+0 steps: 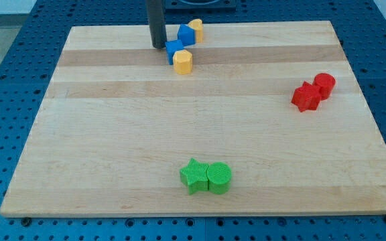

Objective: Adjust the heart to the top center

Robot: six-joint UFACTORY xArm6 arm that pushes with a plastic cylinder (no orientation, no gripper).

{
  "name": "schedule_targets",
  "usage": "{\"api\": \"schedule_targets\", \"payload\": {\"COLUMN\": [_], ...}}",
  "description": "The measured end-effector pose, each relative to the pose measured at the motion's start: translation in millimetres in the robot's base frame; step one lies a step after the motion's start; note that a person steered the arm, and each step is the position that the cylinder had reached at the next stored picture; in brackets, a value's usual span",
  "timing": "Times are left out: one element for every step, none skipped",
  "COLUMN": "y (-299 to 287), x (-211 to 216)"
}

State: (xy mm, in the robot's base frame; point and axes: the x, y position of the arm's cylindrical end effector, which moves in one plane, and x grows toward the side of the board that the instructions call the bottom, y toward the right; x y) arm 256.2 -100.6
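Note:
My tip (158, 45) rests on the board near the view's top centre, just left of a blue block (174, 49). Whether they touch I cannot tell. A yellow block (183, 61) touches that blue block's lower right. It is a hexagon, not the heart. A second blue block (185, 34) sits up and right of the first. A second yellow block (196, 27) is pressed against its right side and partly hidden, so its shape is unclear.
A red star-like block (305, 97) and a red cylinder (324, 84) touch at the view's right. A green star (193, 175) and a green cylinder (219, 177) touch near the bottom centre. The wooden board's (79, 134) top edge lies just above the blue-yellow cluster.

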Motion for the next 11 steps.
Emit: {"api": "schedule_targets", "payload": {"y": [-10, 25, 94, 99, 104, 106, 97, 99, 92, 70, 81], "x": [-17, -59, -62, -62, -62, -62, -62, -64, -62, -64, -63]}}
